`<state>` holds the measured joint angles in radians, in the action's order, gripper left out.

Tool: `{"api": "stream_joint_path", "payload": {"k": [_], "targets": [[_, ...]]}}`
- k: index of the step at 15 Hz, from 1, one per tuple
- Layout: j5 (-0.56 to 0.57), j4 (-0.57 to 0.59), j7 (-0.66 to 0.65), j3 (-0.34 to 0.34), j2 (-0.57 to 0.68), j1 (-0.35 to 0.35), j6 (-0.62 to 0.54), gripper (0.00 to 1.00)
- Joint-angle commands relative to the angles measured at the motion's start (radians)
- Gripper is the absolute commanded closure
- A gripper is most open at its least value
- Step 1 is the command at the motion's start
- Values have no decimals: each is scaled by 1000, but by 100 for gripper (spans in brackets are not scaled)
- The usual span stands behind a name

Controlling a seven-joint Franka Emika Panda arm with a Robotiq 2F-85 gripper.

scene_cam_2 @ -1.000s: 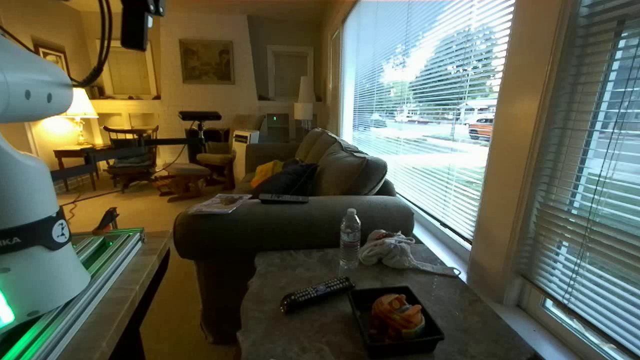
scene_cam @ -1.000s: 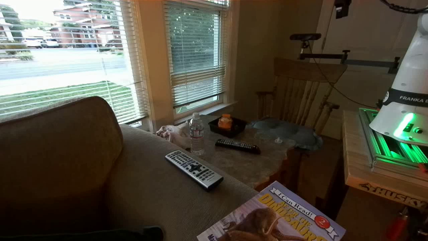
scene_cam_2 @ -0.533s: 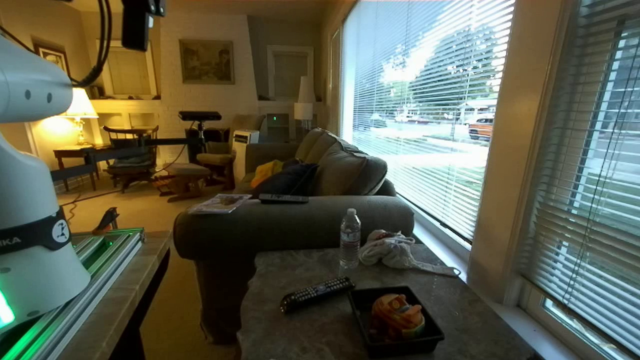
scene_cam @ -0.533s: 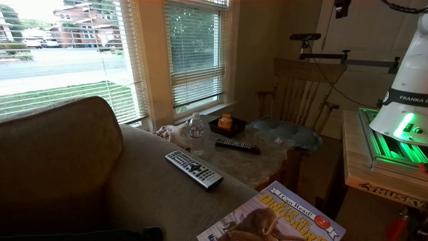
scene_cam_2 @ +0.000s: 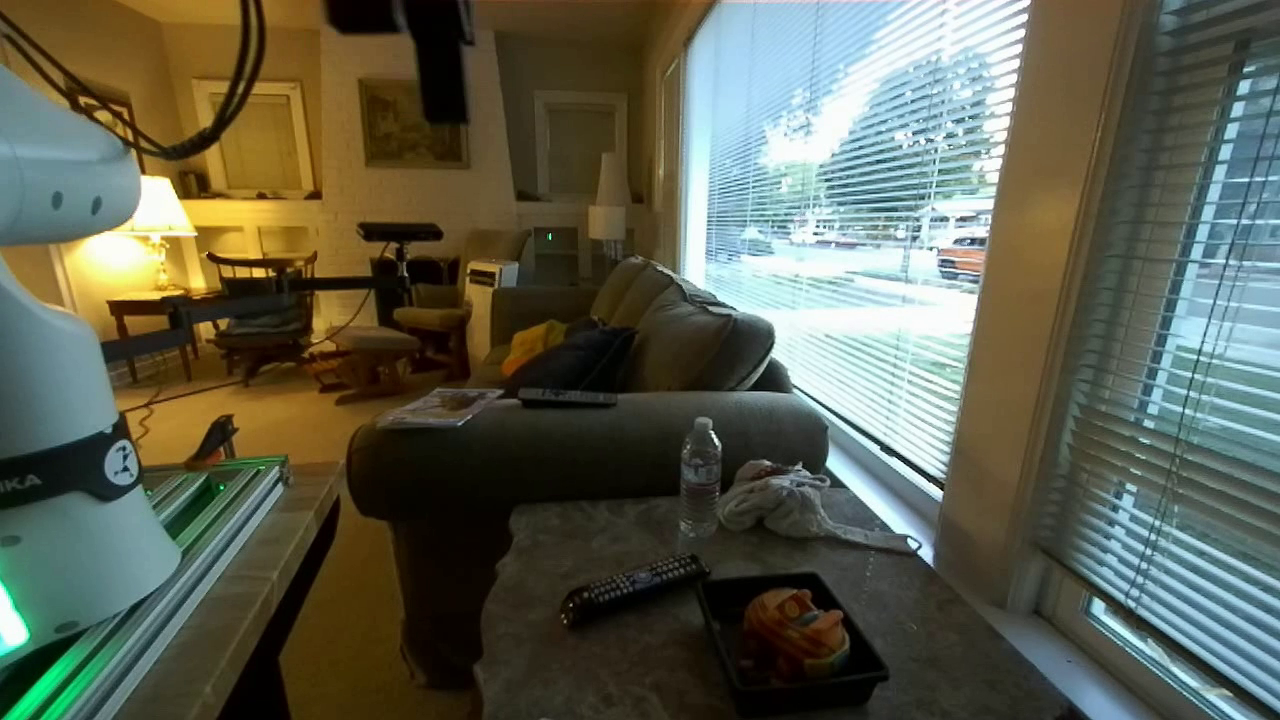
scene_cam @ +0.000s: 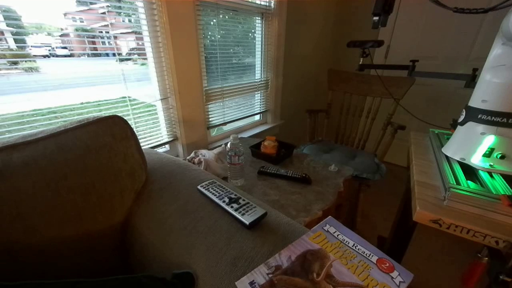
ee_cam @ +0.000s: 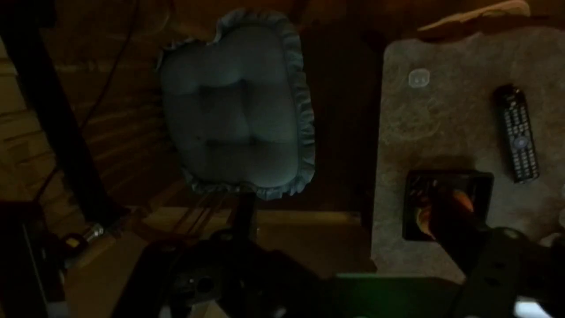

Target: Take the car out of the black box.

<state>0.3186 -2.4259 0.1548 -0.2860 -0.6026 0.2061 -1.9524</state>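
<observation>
The car [scene_cam_2: 795, 632] is an orange toy sitting inside the black box [scene_cam_2: 815, 692], a low square tray on the stone-topped table. Both also show in an exterior view, the car [scene_cam: 269, 146] inside the box [scene_cam: 276, 161]. In the wrist view the box [ee_cam: 407, 221] is at the right, and one dark finger partly hides the car [ee_cam: 464, 201]. My gripper [ee_cam: 342, 198] is open with its fingers wide apart and nothing between them. It hangs high above the table level, cut off at the top edge of an exterior view [scene_cam_2: 443, 80].
A black remote [scene_cam_2: 635, 588] lies beside the box. A water bottle [scene_cam_2: 700, 480] and a white cloth [scene_cam_2: 785, 500] stand near the sofa arm [scene_cam_2: 590, 440]. A chair with a blue cushion [ee_cam: 238, 106] is beside the table. A silver remote [scene_cam: 232, 203] and a book [scene_cam: 328, 260] lie on the sofa arm.
My gripper has moved sideways and slightly down, away from the robot's base toward the table side. The car, the box and the other objects have not moved.
</observation>
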Motion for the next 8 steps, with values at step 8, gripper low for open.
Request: {"api": "stream_joint_path", "payload": {"k": [8], "targets": [[-350,179,23,-5,459,-64,-411,0]]}}
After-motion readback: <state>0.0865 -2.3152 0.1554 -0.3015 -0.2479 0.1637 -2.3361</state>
